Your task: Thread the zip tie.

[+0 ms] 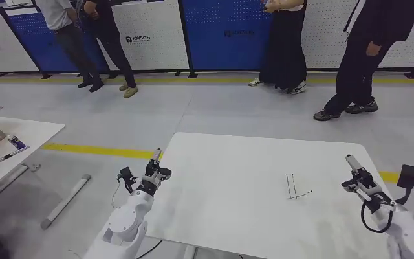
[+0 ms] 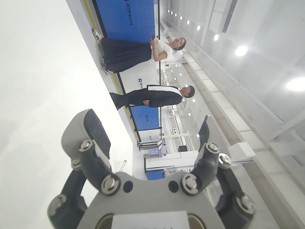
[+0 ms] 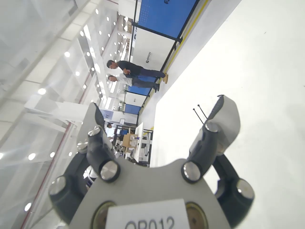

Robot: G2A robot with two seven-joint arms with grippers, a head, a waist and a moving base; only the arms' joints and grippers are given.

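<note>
Workshop-type room here: grey floor [image 1: 213, 110] with a yellow line [image 1: 97, 150] across it, and blue and white partition panels [image 1: 220, 32] along the back. In the top view there's a white table [image 1: 233, 201] in the middle. The zip ties [image 1: 292, 186] are thin black strips lying flat on its right half, touching or crossing at their near ends. The left gripper [image 1: 156, 155] sits at the table's left edge, well apart from the ties. The right gripper [image 1: 351, 160] is at the right edge, which puts it nearer to them, though it isn't touching. From up here I can't tell how far either gripper's jaws are spread.

The left wrist view clears that up for the left gripper [image 2: 147, 125]: jaws spread wide, with just the room between the fingers. The tabletop runs along one side, and the zip ties [image 2: 123, 164] show as tiny dark lines far off on it, past the finger on that side. Ceiling lights [image 2: 240, 50] show on the other side.

In the right wrist view it's the same deal. The right gripper [image 3: 158, 106] has its jaws wide apart and isn't gripping anything. The zip ties [image 3: 197, 116] lie on the table just beyond the finger on the table side, two small heads pointing away.
</note>
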